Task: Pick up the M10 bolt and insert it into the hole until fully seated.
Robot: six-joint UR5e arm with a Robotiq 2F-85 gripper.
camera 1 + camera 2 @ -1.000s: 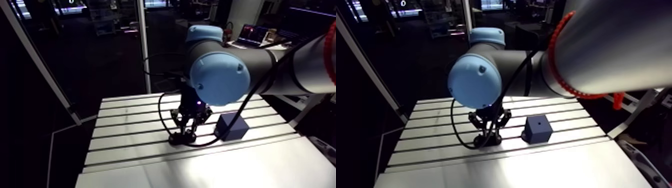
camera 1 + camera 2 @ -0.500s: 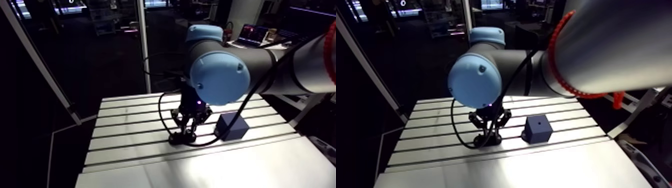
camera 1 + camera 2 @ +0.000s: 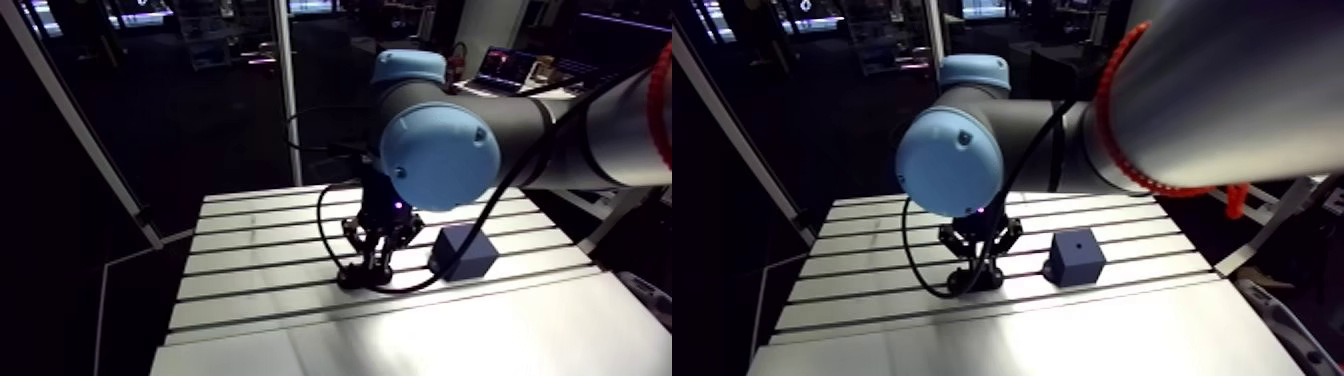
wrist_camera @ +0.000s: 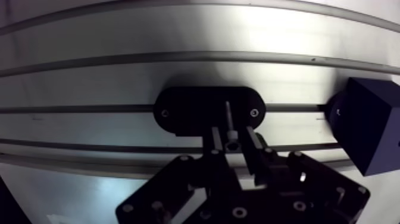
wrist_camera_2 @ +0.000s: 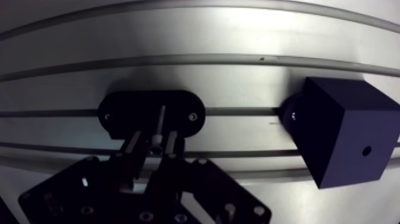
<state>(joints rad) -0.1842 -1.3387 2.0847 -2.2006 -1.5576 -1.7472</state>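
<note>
In the arm view, your black two-finger gripper is hanging low over the black oval holder plate mid-way across the slotted aluminium table. The dark blue cube is sitting beside it, and nothing is differing from earlier. In the wrist view, the claw is standing narrowly apart, flanking the slim steel bolt, which is standing upright in that plate.

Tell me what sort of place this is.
Probably a robotics lab test bench: a slotted aluminium table, a dark blue block with a hole, and a bolt standing in a black holder.
</note>
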